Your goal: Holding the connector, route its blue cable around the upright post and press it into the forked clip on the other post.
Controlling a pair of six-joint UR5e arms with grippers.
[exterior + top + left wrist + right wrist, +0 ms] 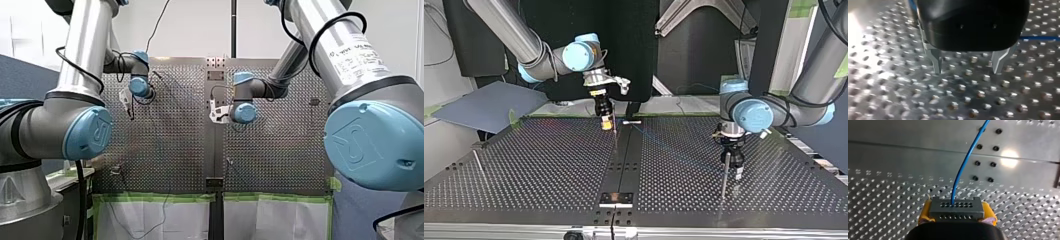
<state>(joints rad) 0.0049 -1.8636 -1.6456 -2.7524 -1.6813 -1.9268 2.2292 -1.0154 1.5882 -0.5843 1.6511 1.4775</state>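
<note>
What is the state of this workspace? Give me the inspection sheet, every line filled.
Surface: perforated table, metal, with a dark strip down its middle.
Job's things: connector held in my right pincer; upright post beside my left pincer; second post at the top view's left.
Clutter: small white piece near my right pincer.
Pincers: right shut on the connector, with yellow pads; left open, metal fingers, nothing between them.
Cables: blue cable leaves the connector and runs off over the table; black cable hangs under my left arm.
Surroundings: green tape along the table's edge; grey panel beside the table.
</note>
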